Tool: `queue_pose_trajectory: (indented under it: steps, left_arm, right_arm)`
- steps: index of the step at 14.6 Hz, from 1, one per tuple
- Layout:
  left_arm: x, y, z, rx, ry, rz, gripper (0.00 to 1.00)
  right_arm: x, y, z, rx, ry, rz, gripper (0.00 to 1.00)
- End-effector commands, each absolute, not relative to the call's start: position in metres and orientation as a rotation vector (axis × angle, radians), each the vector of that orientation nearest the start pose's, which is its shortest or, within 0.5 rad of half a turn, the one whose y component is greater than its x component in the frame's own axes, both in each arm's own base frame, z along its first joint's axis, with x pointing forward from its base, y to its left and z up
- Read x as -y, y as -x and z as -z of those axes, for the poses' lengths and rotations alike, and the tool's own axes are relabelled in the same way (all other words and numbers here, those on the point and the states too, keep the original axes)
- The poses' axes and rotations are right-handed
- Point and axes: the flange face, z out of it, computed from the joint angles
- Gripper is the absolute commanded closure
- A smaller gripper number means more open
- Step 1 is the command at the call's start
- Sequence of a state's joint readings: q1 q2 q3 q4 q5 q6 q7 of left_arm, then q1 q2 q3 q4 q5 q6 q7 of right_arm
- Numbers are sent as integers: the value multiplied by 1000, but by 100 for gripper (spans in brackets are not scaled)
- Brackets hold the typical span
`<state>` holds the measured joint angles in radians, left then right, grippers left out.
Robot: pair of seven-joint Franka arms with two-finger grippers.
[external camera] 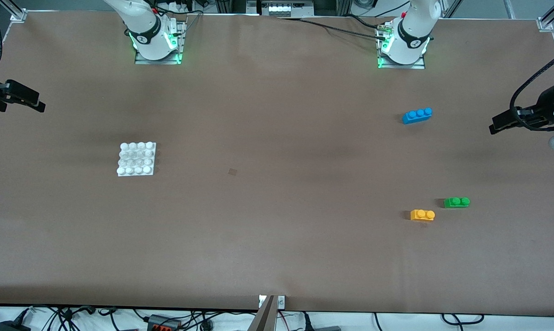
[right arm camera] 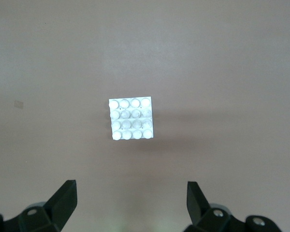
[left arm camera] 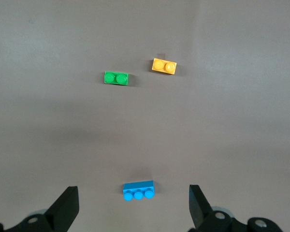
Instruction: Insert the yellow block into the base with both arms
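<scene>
The yellow block [external camera: 422, 214] lies on the table toward the left arm's end, studs up; it also shows in the left wrist view [left arm camera: 164, 65]. The white base [external camera: 137, 158] lies flat toward the right arm's end and shows in the right wrist view [right arm camera: 131, 119]. My left gripper [external camera: 493, 128] hangs open and empty over the table's edge at the left arm's end, apart from the block; its jaws [left arm camera: 134, 208] stand wide. My right gripper [external camera: 40, 103] hangs open and empty over the table's edge at the right arm's end, apart from the base; it also shows in its wrist view [right arm camera: 131, 205].
A green two-stud brick [external camera: 456, 202] lies beside the yellow block, slightly farther from the front camera. A blue three-stud brick [external camera: 417, 115] lies farther still, near the left arm's base. Both show in the left wrist view, green [left arm camera: 116, 78] and blue [left arm camera: 138, 190].
</scene>
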<state>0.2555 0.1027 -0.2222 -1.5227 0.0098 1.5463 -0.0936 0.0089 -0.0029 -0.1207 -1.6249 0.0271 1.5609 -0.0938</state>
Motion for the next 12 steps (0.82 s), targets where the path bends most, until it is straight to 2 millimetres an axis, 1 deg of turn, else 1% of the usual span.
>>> queue_pose_trajectory:
  steps: [1,6,7,12]
  left_arm:
    - [-26,-579,-593,181,3136,-126,0]
    - [-26,-579,-592,181,3136,-131,0]
    - [-26,-579,-592,181,3136,-131,0]
    - [-27,-580,-592,181,3136,-129,0]
  right_arm:
    - [58,-547,-605,-14,3115,-99,0]
    - [56,-548,-604,-19,3114,-101,0]
    - [58,-548,-604,-29,3112,-104,0]
    - [52,-548,-604,0,3113,-109,0]
